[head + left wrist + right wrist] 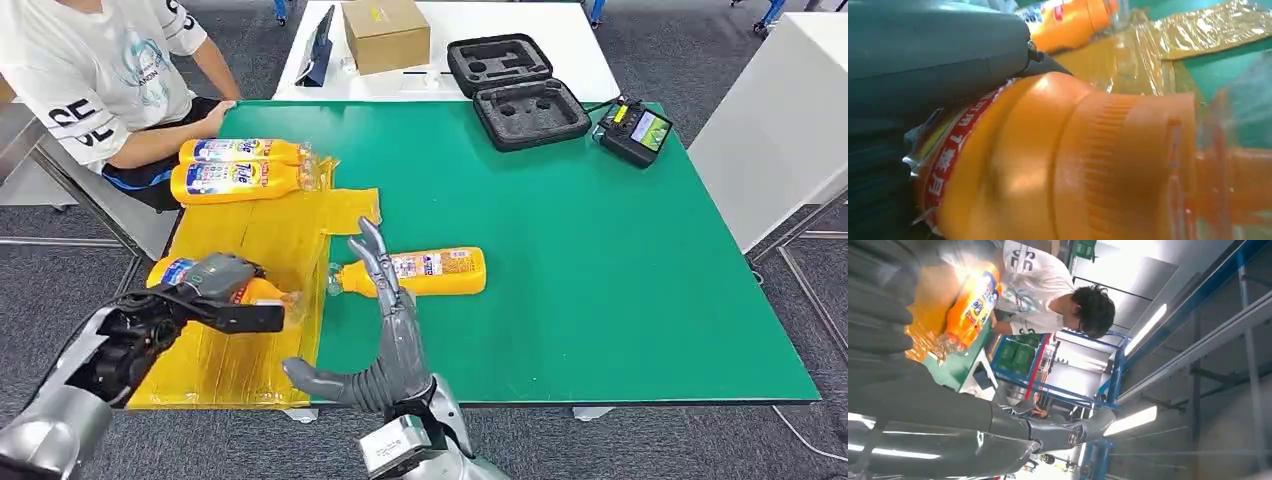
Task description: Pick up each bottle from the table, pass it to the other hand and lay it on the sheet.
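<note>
An orange bottle (1058,165) is gripped by the left hand (215,285) over the yellow sheet (250,250), its cap end pointed toward the table's middle — whether it rests on the sheet is hidden. The right hand (385,330) is held open and empty, nearer the last bottle (420,272), which lies crosswise on the green table (600,250) just beyond its fingertips.

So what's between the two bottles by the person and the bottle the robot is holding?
Only bare yellow sheet, seen in the head view.

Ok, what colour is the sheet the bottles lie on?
Yellow, glossy and crinkled; the sheet shows best in the head view.
</note>
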`<state>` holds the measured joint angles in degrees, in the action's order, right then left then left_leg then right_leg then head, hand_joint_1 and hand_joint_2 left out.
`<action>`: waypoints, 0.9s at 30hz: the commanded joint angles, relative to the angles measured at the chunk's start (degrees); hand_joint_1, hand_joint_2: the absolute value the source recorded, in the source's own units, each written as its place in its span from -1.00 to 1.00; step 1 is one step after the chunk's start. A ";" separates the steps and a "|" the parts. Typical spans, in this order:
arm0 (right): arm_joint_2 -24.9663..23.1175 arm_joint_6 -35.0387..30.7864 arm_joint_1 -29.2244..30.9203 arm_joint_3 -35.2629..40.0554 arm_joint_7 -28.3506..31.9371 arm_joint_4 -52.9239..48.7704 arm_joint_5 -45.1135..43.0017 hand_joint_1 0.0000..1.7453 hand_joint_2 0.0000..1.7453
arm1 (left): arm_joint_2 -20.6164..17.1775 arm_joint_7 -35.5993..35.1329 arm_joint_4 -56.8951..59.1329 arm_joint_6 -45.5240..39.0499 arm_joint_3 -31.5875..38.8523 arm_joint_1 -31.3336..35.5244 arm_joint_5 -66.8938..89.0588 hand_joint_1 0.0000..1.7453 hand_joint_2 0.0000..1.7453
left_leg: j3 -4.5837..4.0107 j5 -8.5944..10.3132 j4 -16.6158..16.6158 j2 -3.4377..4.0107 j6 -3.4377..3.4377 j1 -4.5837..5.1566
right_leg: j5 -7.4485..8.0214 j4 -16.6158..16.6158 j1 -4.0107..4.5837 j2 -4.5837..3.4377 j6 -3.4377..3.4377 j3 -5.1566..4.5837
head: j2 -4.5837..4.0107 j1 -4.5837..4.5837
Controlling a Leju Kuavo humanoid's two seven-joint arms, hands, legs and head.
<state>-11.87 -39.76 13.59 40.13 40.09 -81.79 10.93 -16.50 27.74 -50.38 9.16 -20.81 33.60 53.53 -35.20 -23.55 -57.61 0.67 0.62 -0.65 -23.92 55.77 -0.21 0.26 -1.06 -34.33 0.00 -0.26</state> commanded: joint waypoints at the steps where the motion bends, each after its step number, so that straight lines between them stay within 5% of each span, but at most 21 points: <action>1: 1.59 -0.01 2.21 1.43 -0.09 4.66 -0.77 -1.00 1.00 | 1.68 -0.73 8.78 1.64 -3.99 2.89 -1.63 0.82 1.00 | 0.20 -0.03 0.08 -0.06 0.00 0.01 | -0.04 -0.08 -0.01 0.03 0.00 0.20 | 0.00 -0.02; 11: 1.59 -0.01 2.21 1.43 -0.09 4.66 -0.77 -1.00 1.00 | 1.68 -0.73 8.78 1.64 -3.99 2.89 -1.63 0.82 1.00 | 0.13 -0.01 0.06 -0.04 0.00 0.02 | -0.03 -0.04 -0.02 0.02 0.00 0.13 | 0.00 -0.02; 16: 1.29 2.14 2.51 0.67 -0.09 5.23 -2.40 -1.00 1.00 | 1.62 -1.64 10.12 0.46 -6.24 1.97 -0.96 0.62 1.00 | 0.21 -0.03 0.08 -0.03 0.00 0.01 | -0.04 -0.06 -0.02 0.00 0.00 0.20 | 0.00 0.00; 18: 0.94 4.01 2.56 -0.27 -0.09 5.79 -3.22 -1.00 1.00 | 1.56 -2.39 10.78 -1.04 -7.84 1.38 0.14 0.26 1.00 | 0.30 -0.05 0.12 -0.01 0.00 0.02 | -0.05 -0.10 -0.03 -0.04 0.00 0.28 | 0.00 -0.02; 19: 0.92 4.22 2.55 -0.42 -0.09 5.89 -3.19 -1.00 1.00 | 1.58 -2.77 10.88 -1.67 -8.37 1.13 0.72 -0.40 1.00 | 0.23 -0.03 0.10 -0.02 0.00 0.03 | -0.04 -0.07 -0.03 -0.02 0.00 0.22 | 0.00 0.00; 21: 0.89 4.71 2.65 -0.67 -0.09 6.14 -3.30 -1.00 1.00 | 1.76 -2.75 11.51 -1.55 -8.65 0.84 0.52 -0.94 1.00 | 0.30 -0.02 0.13 -0.03 0.00 0.05 | -0.04 -0.08 -0.05 -0.02 0.00 0.29 | 0.00 -0.02; 27: 0.85 4.32 2.60 -0.98 -0.09 6.34 -2.87 -1.00 1.00 | 2.49 -1.94 12.92 -0.39 -9.04 1.35 -1.27 -1.00 1.00 | 0.44 0.01 0.14 -0.19 0.00 0.05 | -0.05 -0.08 -0.06 0.12 0.01 0.48 | 0.00 -0.04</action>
<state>-11.74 -35.36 14.25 40.50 40.09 -79.12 8.04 -15.72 25.38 -44.33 7.28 -26.23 35.18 53.77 -34.92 -23.55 -57.57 0.51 0.61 -0.66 -23.97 55.76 -0.21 0.40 -1.04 -33.99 0.00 -0.31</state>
